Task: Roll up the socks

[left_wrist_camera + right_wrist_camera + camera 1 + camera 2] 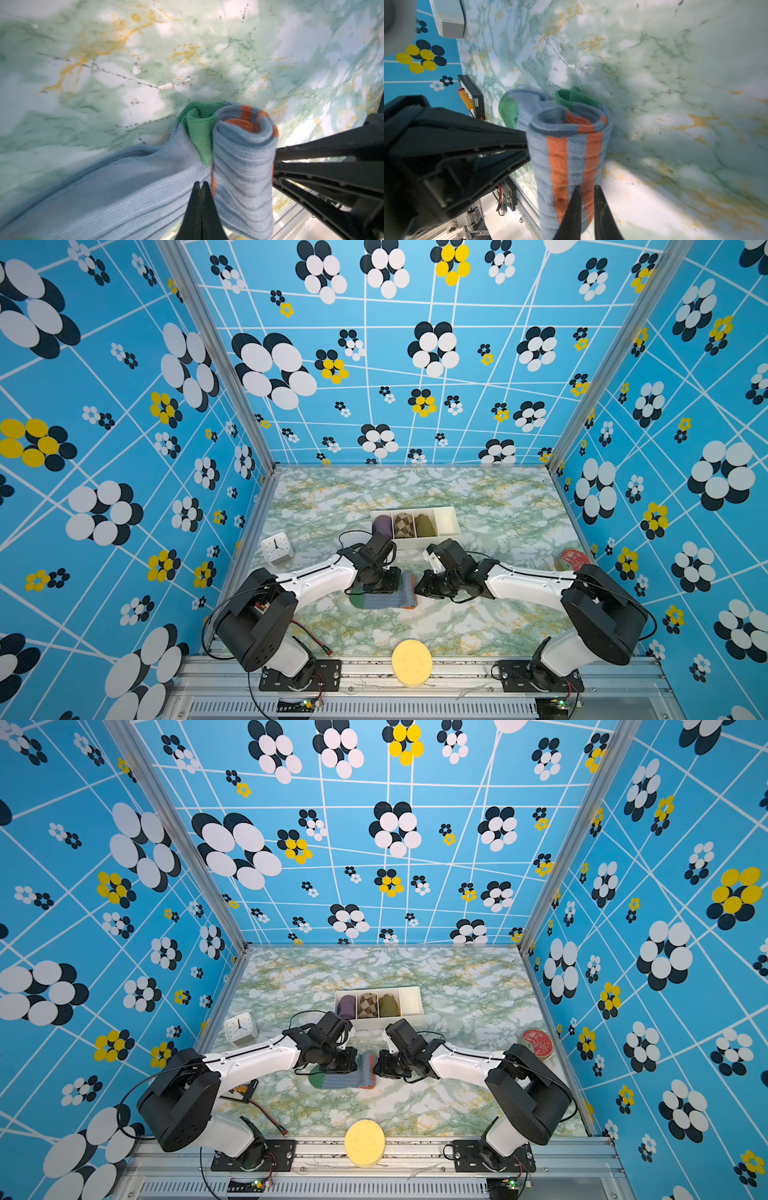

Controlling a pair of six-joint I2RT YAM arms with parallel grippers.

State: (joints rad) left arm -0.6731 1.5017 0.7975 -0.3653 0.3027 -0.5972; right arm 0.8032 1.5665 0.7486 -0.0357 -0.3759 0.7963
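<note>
Here we go: the grey-blue ribbed socks (386, 600) with green toes and orange stripes are lying mid-counter, right between the two arms and just in front of the white divided plastic tray (397, 1020). The green-and-gold marbled counter (478, 614) is carrying everything.

The cuff end is sitting wound into a tight roll (566, 158), with orange bands running round its outside. The foot end is stretching out flat toward the left arm, its green toe (356, 600) peeking out in both top views.

The left pincer (200, 186) is clenched tight, its tips pressing on the flat knit just beside the roll, where the coil meets the flat stretch. Whether it is nipping a fold of fabric there, I can't tell from this blurry close view.

The right pincer (587, 188) is working the opposite side and touching the roll's outer layer, fingers nearly together, an orange stripe showing between them.

Behind the action, the tray is holding a purple rolled sock (347, 1006), a brown-and-cream checkered rolled sock (368, 1004) and an olive rolled sock (389, 1004), one per compartment.

A small white square clock (277, 547) is standing off to the left. A round red tin (572, 560) is sitting by the right wall. A round yellow sponge (411, 662) is resting on the front edge.
</note>
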